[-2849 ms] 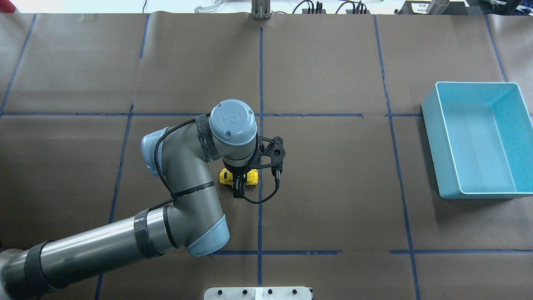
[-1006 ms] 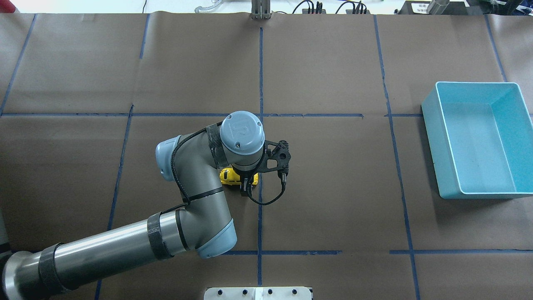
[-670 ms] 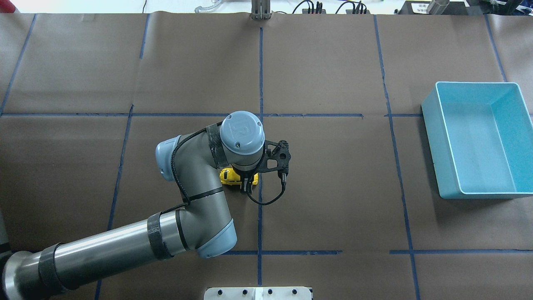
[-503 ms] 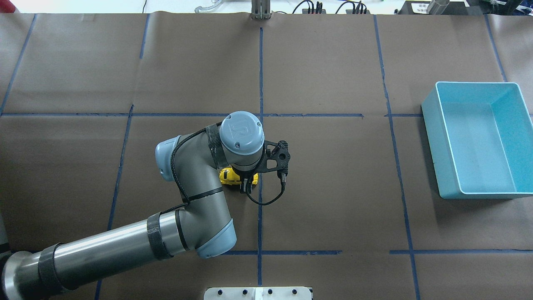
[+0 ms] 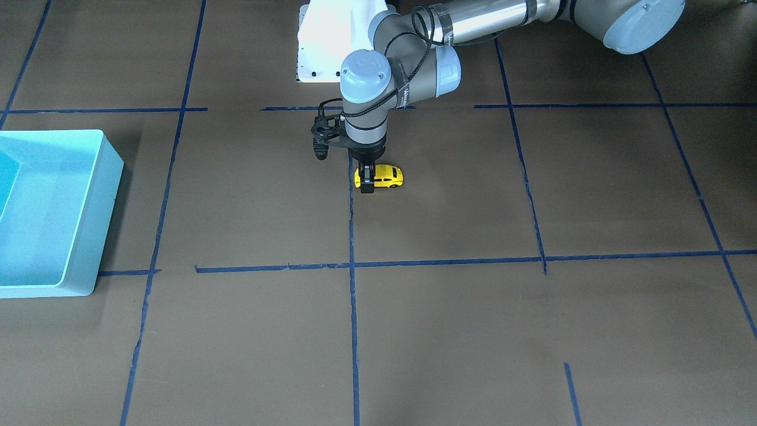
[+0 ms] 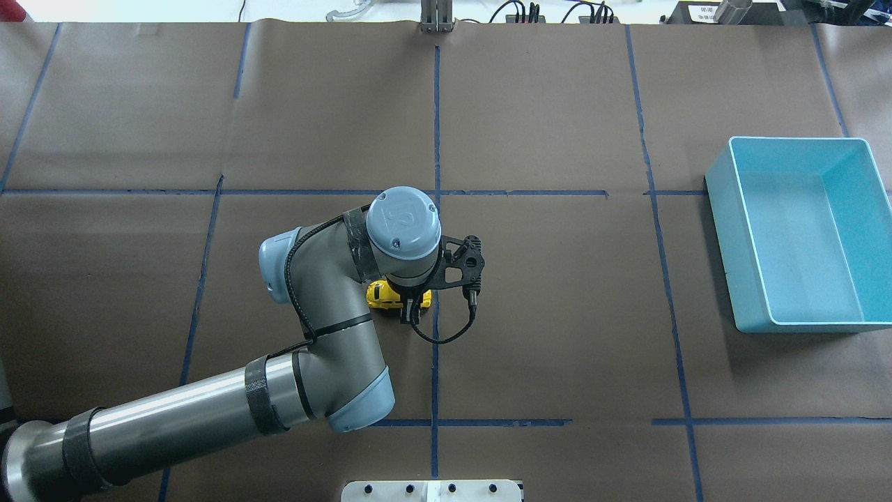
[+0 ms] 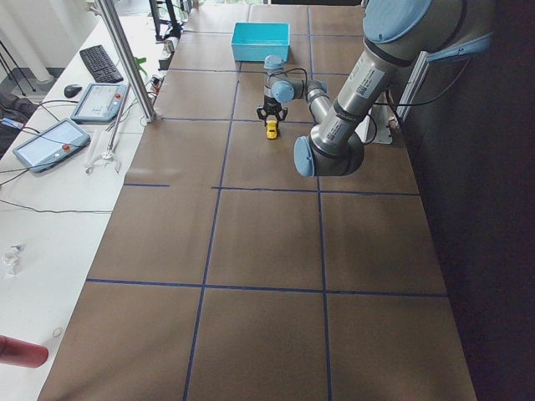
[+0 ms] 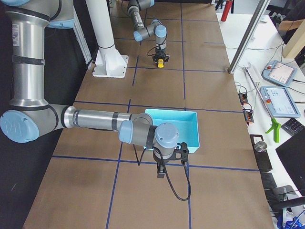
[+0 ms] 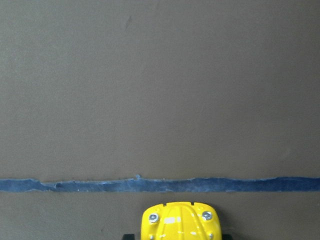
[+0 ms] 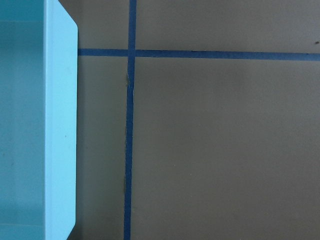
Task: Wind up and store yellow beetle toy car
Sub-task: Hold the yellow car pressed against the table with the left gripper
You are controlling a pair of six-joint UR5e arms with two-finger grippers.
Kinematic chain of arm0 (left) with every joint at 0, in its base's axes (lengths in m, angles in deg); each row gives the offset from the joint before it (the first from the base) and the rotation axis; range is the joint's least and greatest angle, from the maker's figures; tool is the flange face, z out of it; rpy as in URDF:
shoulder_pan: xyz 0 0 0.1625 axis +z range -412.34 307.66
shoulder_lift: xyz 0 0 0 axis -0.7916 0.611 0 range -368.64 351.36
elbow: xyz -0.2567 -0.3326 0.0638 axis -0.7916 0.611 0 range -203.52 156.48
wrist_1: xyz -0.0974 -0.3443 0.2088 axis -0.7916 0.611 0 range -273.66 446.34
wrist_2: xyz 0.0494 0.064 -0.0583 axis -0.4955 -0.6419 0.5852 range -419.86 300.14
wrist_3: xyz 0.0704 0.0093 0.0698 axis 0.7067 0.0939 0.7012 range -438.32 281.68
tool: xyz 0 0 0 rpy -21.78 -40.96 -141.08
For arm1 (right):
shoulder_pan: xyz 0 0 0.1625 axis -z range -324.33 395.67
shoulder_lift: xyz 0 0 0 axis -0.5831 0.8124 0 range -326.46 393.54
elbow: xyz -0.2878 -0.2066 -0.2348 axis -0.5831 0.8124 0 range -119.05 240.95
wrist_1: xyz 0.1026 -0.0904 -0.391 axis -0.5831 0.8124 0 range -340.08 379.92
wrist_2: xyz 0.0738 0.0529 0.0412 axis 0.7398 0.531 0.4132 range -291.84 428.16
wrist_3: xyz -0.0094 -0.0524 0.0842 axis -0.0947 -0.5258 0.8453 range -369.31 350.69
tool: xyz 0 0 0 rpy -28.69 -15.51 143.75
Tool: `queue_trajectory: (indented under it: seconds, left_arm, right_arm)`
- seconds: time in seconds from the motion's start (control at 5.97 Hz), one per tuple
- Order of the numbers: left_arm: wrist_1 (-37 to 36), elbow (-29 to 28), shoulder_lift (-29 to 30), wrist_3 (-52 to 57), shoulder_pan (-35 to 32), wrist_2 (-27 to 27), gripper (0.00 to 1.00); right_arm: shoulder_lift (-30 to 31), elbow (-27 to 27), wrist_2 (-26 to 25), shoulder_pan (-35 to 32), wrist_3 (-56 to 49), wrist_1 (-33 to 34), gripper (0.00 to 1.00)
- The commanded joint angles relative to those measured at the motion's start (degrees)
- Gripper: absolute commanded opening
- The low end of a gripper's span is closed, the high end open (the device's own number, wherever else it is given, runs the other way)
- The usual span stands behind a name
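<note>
Left claw (image 5: 368, 181) is closing on the yellow beetle toy car (image 5: 387, 175) across its sides, wheels down on the table (image 5: 473, 331) near centre, probably so that dragging it winds the spring. From the car in the overhead view, the light blue bin (image 6: 722, 237) sits at 3 o'clock. Right claw (image 8: 161, 172) hangs beside the bin; it is empty, but I cannot tell whether it is open or closed.

The left arm (image 6: 174, 411) and right arm (image 8: 95, 119) are dull silver-grey tubes joined by fat rounded joints with pale blue caps (image 6: 403, 217), each cap embossed with a logo and dotted with small screws. A black cable (image 6: 288, 279) runs along the left one under black straps (image 6: 258, 396) to a skeletal black camera bracket (image 6: 463, 263) and the slim black left gripper (image 5: 367, 182).
</note>
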Motion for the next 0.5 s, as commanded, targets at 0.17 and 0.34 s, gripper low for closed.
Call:
queue_trajectory:
  seconds: [0.17,0.34]
  left_arm:
    - [-0.2,0.5,0.0,0.3,-0.4,0.2,0.07]
    - [-0.1,0.6,0.0,0.4,-0.4,0.2,0.04]
  right_arm:
    - [0.0,0.0,0.0,0.0,0.0,0.0,1.00]
    - [0.0,0.0,0.0,0.0,0.0,0.0,1.00]
